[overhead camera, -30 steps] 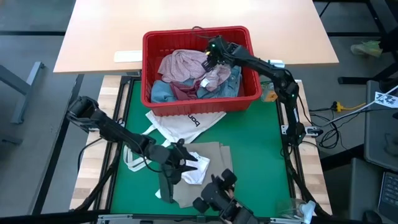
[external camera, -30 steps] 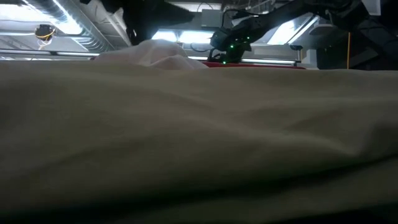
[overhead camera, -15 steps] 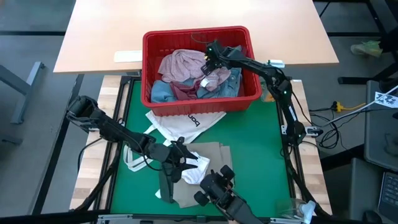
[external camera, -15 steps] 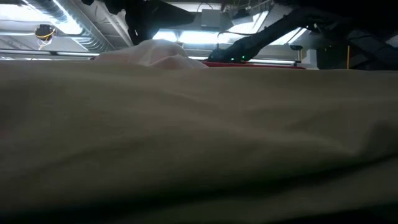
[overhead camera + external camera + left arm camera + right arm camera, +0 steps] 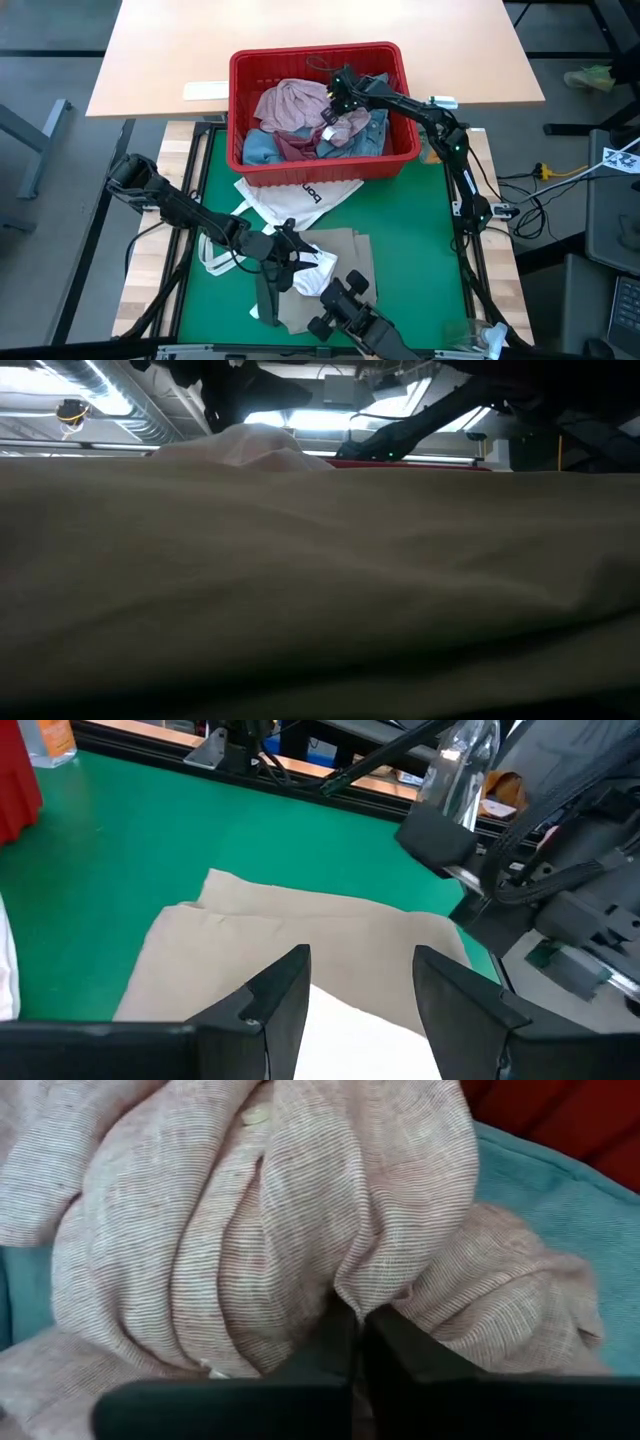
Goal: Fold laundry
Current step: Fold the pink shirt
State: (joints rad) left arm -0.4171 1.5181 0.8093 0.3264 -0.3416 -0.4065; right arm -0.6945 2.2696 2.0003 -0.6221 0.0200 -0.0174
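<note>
The red basket (image 5: 315, 52) at the table's far side holds a mottled pink top (image 5: 290, 100) (image 5: 250, 1210) lying on light blue jeans (image 5: 262, 148) (image 5: 540, 1190). My right gripper (image 5: 333, 100) (image 5: 358, 1315) reaches into the basket and is shut on the pink top. Beige trousers (image 5: 348, 250) (image 5: 300, 930) lie flat on the green mat near the front, with a small white garment (image 5: 320, 266) (image 5: 350, 1030) on top. My left gripper (image 5: 300, 262) (image 5: 360, 955) stands part open over the trousers, the white garment below its fingers. I cannot tell whether it touches. My right gripper pinches a raised fold (image 5: 350, 1295) of the pink top between its two fingertips (image 5: 390, 1342). It comes slanting down from above, from the table's right. The rest of the top lies bunched in the basket on the jeans.
A white tote bag (image 5: 290, 195) lies between basket and trousers. A dark strip of cloth (image 5: 265, 295) lies by the trousers' left edge. A dark device (image 5: 345, 318) sits at the near edge. Beige cloth (image 5: 320, 580) fills the low view. Bare green mat (image 5: 420, 240) is on the right.
My right gripper has sunk into the basket toward the pink top and tipped a little more downward. The dark device at the near edge has shifted slightly to the left.
</note>
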